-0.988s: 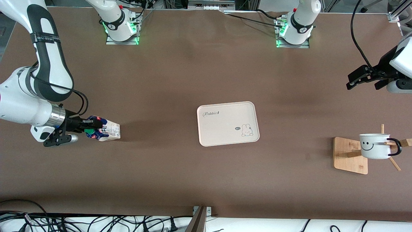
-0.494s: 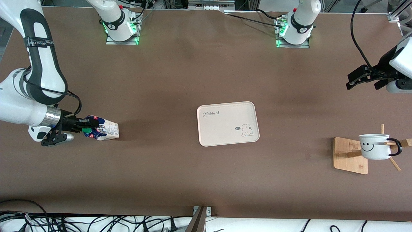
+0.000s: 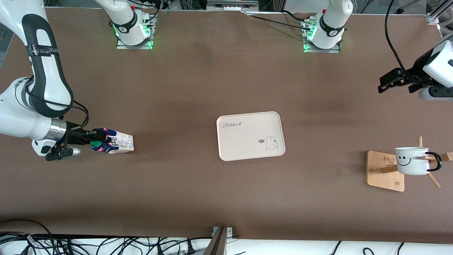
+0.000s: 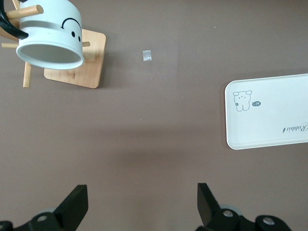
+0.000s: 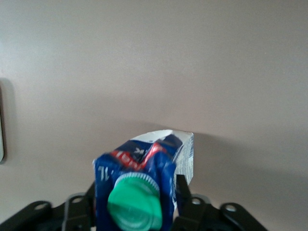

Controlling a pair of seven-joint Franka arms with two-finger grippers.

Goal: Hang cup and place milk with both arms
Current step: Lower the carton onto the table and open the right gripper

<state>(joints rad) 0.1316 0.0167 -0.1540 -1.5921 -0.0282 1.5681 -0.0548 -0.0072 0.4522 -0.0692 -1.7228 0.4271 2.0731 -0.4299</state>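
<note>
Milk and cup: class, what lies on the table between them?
Only the tray lies between the milk and the cup, as the front view shows.

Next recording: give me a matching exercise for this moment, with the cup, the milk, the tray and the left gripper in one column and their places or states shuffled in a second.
Things:
1. cup
2. milk
3. tray
4. left gripper

Places or states:
A. bare, at the middle of the table
B. open, up in the air toward the left arm's end of the table
C. hanging by its handle on the wooden rack
D. standing on the table in the opening right gripper, toward the right arm's end

Pairs: 1-C, 2-D, 3-A, 4-B
</note>
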